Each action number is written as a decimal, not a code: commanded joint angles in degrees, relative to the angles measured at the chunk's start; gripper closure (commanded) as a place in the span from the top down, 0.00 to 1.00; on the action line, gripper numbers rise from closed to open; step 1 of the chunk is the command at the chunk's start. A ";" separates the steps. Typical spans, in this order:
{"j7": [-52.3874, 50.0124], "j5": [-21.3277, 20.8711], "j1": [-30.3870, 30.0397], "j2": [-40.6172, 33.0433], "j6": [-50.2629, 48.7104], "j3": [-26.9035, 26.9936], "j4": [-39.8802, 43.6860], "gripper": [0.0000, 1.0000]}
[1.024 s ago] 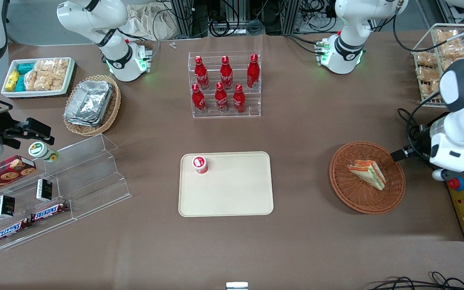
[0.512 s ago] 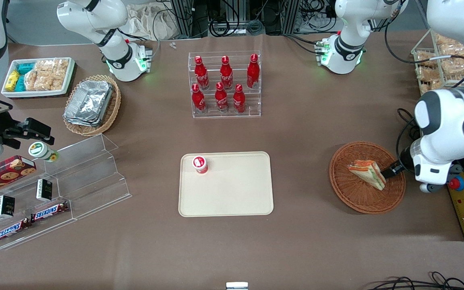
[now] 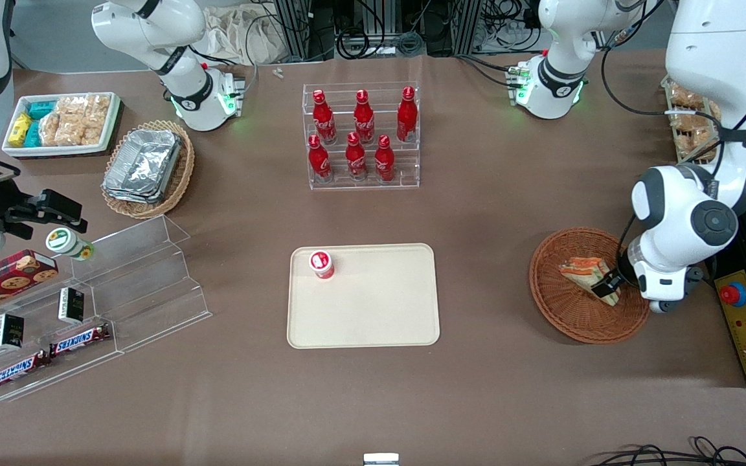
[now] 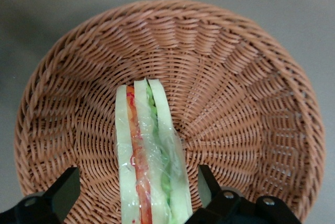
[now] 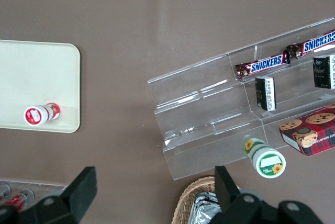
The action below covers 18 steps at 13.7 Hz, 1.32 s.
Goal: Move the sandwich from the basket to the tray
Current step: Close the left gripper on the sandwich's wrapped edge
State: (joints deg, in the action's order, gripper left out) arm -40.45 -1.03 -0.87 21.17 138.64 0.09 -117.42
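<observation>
claw (image 4: 136, 195): still above the basket (image 4: 246, 93), fingers (image 4: 63, 195) apart on both sides of the sandwich (image 4: 149, 156), not squeezing | sandwich: in basket | worry: I think slippery wrap slides out, or I squash the bread | tray (image 3: 373, 310): waiting

My left arm reaches down from the working end of the table, elbow bent, wrist pointing steeply downward. My gripper (image 3: 606, 288) (image 4: 137, 195) hangs low with its fingers (image 4: 63, 195) spread wide apart, one at seven o'clock and one at five o'clock, nothing clamped between them.
</observation>
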 commanded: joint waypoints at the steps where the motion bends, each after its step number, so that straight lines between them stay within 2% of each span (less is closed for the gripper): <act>1: -1.65 -0.29 0.25 -0.60 1.55 0.00 -1.50 1.00; 7: -2.79 -0.38 0.34 0.28 1.55 -0.27 -1.58 0.99; 8: -3.23 -0.38 0.43 0.28 1.55 -0.36 -1.67 0.94; 9: -4.27 -0.46 1.13 0.28 1.46 -0.27 -1.59 0.78; 10: -5.24 -0.73 1.57 0.36 1.29 -0.27 -1.41 0.52; 11: -5.43 -0.90 1.66 0.28 1.02 -0.27 -1.15 0.31; 12: -5.43 -0.99 1.66 -0.07 0.24 -0.27 -0.97 0.15; 13: -5.43 -1.08 1.66 -0.60 -1.86 -0.36 -0.45 0.04; 16: -5.25 -1.08 1.66 -3.75 -11.51 -0.44 3.67 0.01; 18: -4.20 -1.08 1.75 -5.96 -23.96 -0.79 10.51 0.01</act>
State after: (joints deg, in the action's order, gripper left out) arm -44.20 -1.09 0.38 18.56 124.86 -0.50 -112.14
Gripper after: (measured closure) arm 0.771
